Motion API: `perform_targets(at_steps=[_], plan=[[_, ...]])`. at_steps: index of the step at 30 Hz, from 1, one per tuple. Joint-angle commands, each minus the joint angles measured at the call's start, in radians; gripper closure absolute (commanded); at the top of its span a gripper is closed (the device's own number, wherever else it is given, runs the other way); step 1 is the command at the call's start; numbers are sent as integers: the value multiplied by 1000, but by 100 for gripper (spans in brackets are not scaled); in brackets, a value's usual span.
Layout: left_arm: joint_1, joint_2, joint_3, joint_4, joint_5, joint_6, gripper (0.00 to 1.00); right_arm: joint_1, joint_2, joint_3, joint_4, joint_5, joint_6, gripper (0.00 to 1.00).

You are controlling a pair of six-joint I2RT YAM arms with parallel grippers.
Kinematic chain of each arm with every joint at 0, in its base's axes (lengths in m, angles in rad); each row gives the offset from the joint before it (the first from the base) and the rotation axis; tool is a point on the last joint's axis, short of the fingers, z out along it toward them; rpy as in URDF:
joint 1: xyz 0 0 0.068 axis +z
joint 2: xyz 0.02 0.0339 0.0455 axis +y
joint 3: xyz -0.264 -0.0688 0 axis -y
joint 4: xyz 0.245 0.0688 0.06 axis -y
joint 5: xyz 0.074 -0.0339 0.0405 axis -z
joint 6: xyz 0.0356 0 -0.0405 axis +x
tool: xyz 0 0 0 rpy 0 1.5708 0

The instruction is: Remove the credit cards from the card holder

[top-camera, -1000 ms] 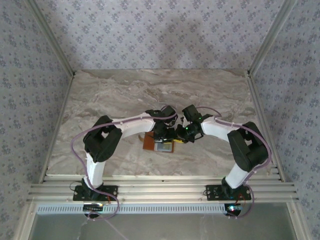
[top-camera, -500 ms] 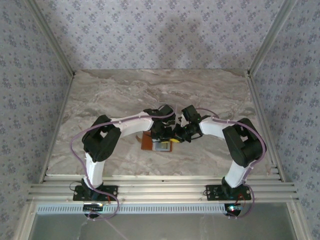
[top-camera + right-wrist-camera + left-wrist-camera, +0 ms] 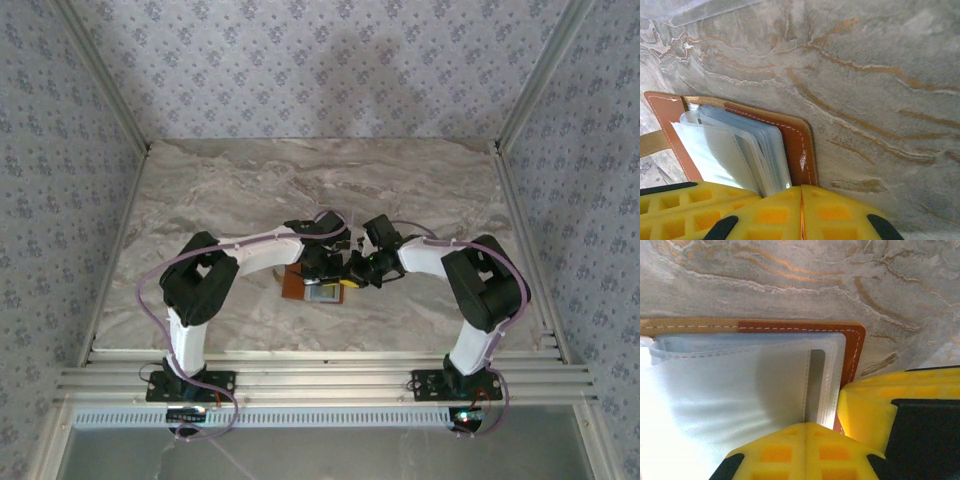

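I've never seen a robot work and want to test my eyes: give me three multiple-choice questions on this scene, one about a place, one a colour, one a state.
1. Where on the table is the card holder? A) far edge B) left corner C) where the two grippers meet
2. What colour are the fingers of the left gripper and right gripper? A) blue B) yellow C) green
3. The card holder is: A) open B) folded shut C) standing upright

Answers: C, the top view shows it at the grippers; B, both wrist views show yellow; A, its clear sleeves are exposed.
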Motion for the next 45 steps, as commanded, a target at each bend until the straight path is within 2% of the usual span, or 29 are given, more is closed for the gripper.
perform_targets(at_steps=[1, 6, 11, 23, 30, 45], plan=[[1, 8, -23, -6, 5, -7, 97, 18, 32, -17, -17, 3, 15, 89], [0, -1, -19, -24, -14, -4, 97, 28, 52, 3, -64, 35, 12, 89], [1, -18, 18, -173, -162, 42, 96, 30, 67, 18, -137, 105, -8, 90], [21, -84, 12, -295, -287, 76, 95, 34, 72, 40, -170, 110, -30, 90], [38, -135, -14, -323, -325, 79, 93, 36, 66, 45, -181, 110, -35, 90], [139, -292, -162, -305, -316, 78, 93, 41, -20, 97, -286, 161, -75, 88]])
